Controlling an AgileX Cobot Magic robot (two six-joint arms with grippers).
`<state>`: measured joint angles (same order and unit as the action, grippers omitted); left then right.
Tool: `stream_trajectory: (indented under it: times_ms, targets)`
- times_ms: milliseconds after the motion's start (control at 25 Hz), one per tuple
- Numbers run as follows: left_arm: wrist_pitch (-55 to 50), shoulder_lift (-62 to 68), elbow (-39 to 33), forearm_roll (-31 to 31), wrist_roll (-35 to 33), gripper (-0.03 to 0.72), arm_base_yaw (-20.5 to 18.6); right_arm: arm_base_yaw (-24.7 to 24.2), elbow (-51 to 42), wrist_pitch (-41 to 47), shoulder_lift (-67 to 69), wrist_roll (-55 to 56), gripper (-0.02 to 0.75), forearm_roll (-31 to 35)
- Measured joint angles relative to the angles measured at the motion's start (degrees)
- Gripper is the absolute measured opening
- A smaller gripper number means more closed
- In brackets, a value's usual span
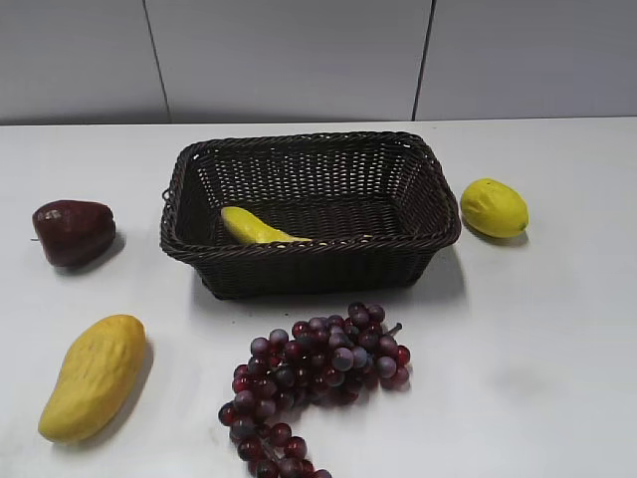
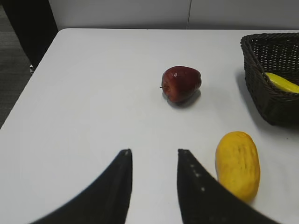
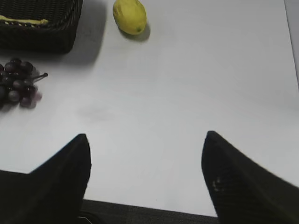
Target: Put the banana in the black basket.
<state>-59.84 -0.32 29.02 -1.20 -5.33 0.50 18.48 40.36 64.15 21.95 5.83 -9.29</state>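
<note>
- In the exterior view we see the banana (image 1: 254, 227) lying inside the black basket (image 1: 311, 261), toward its left front part, on the white table (image 1: 537, 339). A dark red apple (image 1: 73, 232) sits left of the basket, a mango (image 1: 94, 375) lies at front left, a lemon (image 1: 494, 207) rests just right of the basket, and a bunch of grapes (image 1: 318, 373) lies in front. Neither arm shows here.
- In the left wrist view we find the left gripper (image 2: 154, 156) with its fingers apart, holding nothing, above bare table, with the mango (image 2: 238, 164) just to its right. The apple (image 2: 181, 83) lies beyond, and the banana (image 2: 282, 82) shows inside the basket (image 2: 271, 100).
- In the right wrist view the right gripper (image 3: 145, 140) is spread wide and empty, well apart from the lemon (image 3: 129, 16), the grapes (image 3: 18, 86) and the basket (image 3: 39, 37), where a sliver of the banana (image 3: 23, 20) shows.
</note>
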Motion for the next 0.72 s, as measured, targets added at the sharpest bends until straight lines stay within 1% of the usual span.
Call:
stream_trajectory:
  times_ms: [160,240,400,720]
  targets:
    - [0.0,0.0,0.0,0.0,0.0,0.242,0.0,0.0,-8.0,-0.1,-5.7,-0.3,0.592,0.2]
    - [0.0,0.0,0.0,0.0,0.0,0.242,0.0,0.0,-10.5,-0.9,-6.8,-0.5,0.592,0.8]
    - [0.0,0.0,0.0,0.0,0.0,0.242,0.0,0.0,-11.8,-3.4,-7.0,-0.6,0.592,3.3]
    - [0.0,0.0,0.0,0.0,0.0,0.242,0.0,0.0,-12.1,-3.8,-7.0,-0.6,0.581,4.0]
